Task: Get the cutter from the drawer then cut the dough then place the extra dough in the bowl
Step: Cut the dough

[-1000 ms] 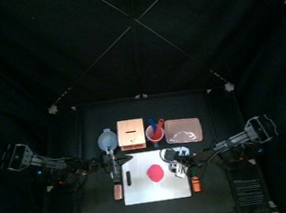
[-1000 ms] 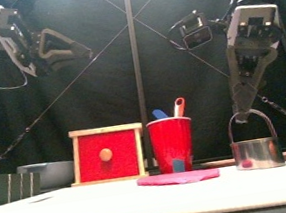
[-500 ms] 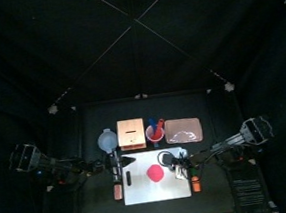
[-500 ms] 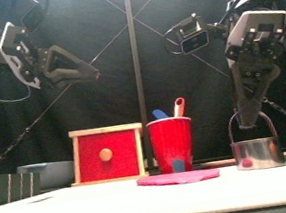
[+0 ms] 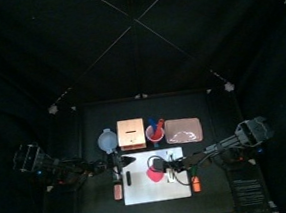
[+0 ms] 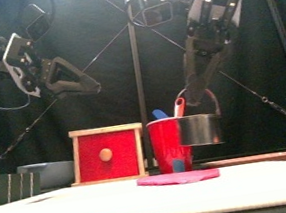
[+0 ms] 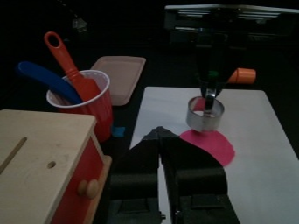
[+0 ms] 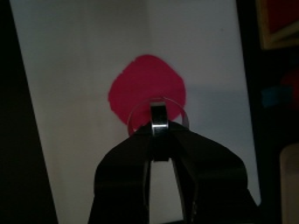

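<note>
Right end effector (image 8: 160,131), clenched on the wire handle, hangs the cutter (image 6: 190,130) above the red dough (image 7: 211,144) on the board (image 7: 263,131); left end effector (image 7: 159,136), pinched shut and empty, hovers near the box (image 6: 109,154). The stiff, light cutter may swing from its handle; the soft dough could stick or tear and is best taken at its rim.

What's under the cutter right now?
The pink dough on the white board lies below the cutter, which the right gripper holds raised. The dough's edge behind it is covered.
</note>
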